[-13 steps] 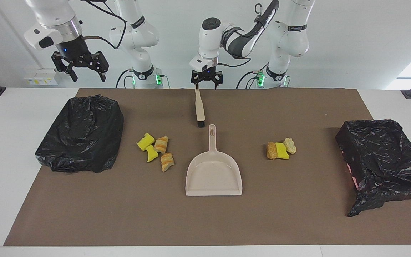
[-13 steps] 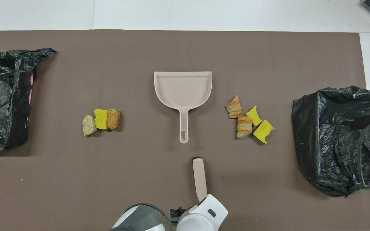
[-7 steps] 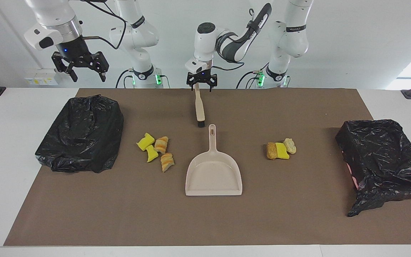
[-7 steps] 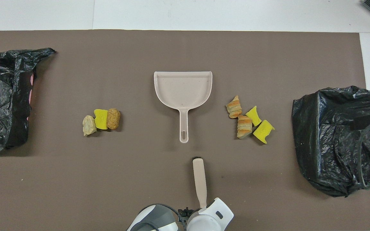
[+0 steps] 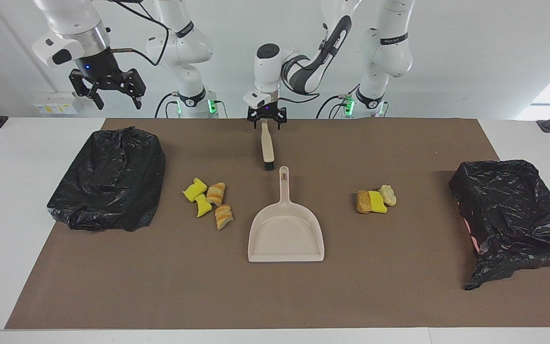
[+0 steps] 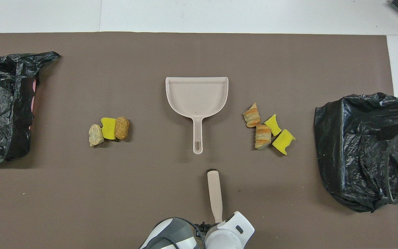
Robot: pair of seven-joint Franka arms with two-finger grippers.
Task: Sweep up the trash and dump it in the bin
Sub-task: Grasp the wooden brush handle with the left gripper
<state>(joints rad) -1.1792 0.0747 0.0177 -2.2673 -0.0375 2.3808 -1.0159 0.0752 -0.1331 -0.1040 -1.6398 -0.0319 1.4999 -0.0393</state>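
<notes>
Hovering right over the handle end of the beige brush, the left gripper had its fingers spread to either side of the handle; couldn't tell whether they actually touched it. That brush lay flat on the brown mat, close to the mat's edge by the robots, bristle end pointing at the dustpan. The dustpan sat mid-mat with its handle toward the brush, a small gap between the two.

Trash was in two little heaps. One heap, two yellow sponge bits plus two bread-like chunks, sat beside the dustpan toward the right arm's end of the mat. The other heap, a yellow piece squeezed between two bready lumps, sat toward the left arm's end.

Each end of the mat had a bin lined with a black bag: one bin at the right arm's end, the other bin at the left arm's end, hanging over the mat's edge.

The right gripper waited up in the air with fingers apart and empty, over the table edge near its own bin.
</notes>
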